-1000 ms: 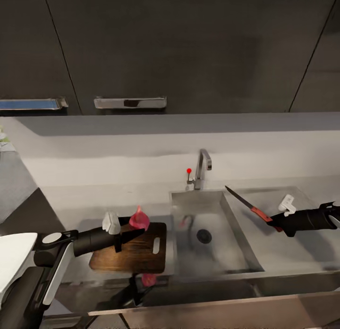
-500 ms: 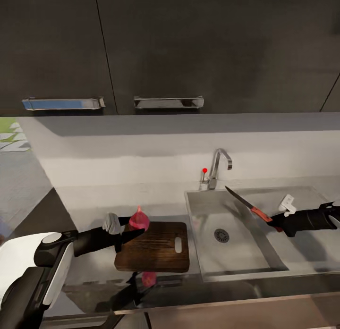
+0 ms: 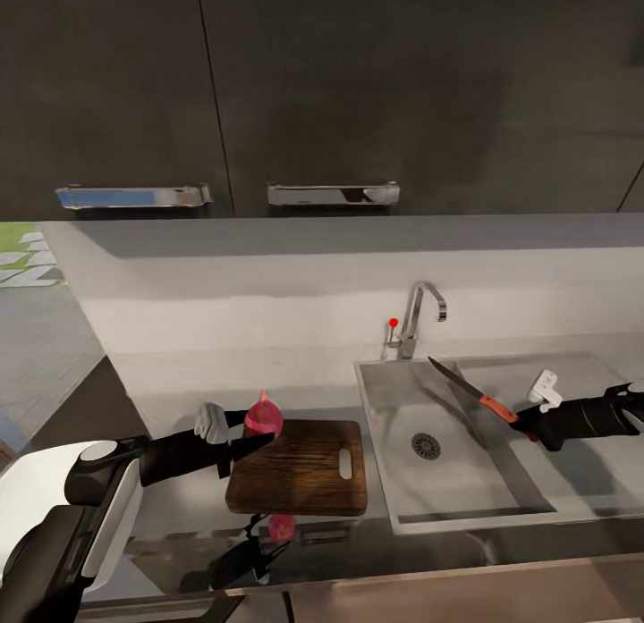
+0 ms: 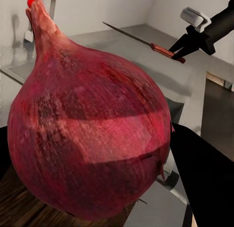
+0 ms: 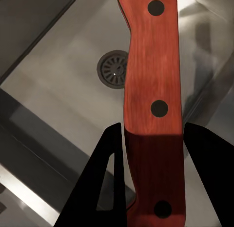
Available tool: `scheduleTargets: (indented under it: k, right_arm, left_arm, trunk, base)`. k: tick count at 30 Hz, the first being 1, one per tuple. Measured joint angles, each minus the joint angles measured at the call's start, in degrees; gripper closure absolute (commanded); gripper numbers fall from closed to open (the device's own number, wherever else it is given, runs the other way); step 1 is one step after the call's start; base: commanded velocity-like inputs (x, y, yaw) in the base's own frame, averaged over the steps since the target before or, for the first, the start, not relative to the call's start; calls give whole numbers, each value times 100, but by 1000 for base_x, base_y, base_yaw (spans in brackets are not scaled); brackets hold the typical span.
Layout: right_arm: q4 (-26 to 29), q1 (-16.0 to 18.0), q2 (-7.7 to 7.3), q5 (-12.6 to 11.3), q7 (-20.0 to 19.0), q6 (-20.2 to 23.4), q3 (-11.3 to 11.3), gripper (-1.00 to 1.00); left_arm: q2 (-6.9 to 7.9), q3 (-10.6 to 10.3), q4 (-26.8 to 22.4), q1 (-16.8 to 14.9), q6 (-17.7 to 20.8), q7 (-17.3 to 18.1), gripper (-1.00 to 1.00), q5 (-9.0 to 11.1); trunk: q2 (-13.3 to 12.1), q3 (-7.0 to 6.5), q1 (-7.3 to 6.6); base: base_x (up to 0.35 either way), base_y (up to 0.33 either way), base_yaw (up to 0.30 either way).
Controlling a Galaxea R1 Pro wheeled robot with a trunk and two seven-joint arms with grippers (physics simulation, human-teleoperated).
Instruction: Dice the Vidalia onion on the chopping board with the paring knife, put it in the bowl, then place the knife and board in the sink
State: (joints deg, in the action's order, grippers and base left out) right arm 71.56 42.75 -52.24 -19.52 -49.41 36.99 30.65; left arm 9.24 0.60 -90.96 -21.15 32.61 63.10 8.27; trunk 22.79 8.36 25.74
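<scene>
- While the left gripper clasps the red onion above the chopping board's left edge, the board lies on the countertop.
- Over the sink, the right gripper grips the paring knife by its handle.

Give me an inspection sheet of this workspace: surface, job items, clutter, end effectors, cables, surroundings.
Surface: grey countertop, glossy, with the sink set into it.
Job items: chopping board lies on the countertop beside the sink; red onion held over the board's left edge; paring knife held above the sink, blade pointing toward the tap. Sink basin holds nothing but its drain.
Clutter: nothing seen.
End effectors: left end effector shut on the onion; right end effector shut on the knife's red handle.
Cables: nothing seen.
Surroundings: dark cabinets with chrome handles above a pale backsplash.
</scene>
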Motion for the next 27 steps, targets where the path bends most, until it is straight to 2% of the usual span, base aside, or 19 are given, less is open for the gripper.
scheduleTargets:
  k: [12,20,27]
  right_arm:
    - [-19,0,1,1,27,0,76,100]
    - [-21,1,1,1,30,0,87,100]
    - [-20,0,1,0,27,4,80,100]
  left_arm:
    - [-2,0,0,1,-5,0,100,0]
    - [-2,1,-1,1,-5,-1,100,0]
    - [-3,0,0,-2,-5,0,100,0]
  trunk:
    - [0,0,0]
    - [0,0,0]
    - [0,0,0]
  base:
    - [0,9,1]
    - [0,0,165]
    - [0,0,21]
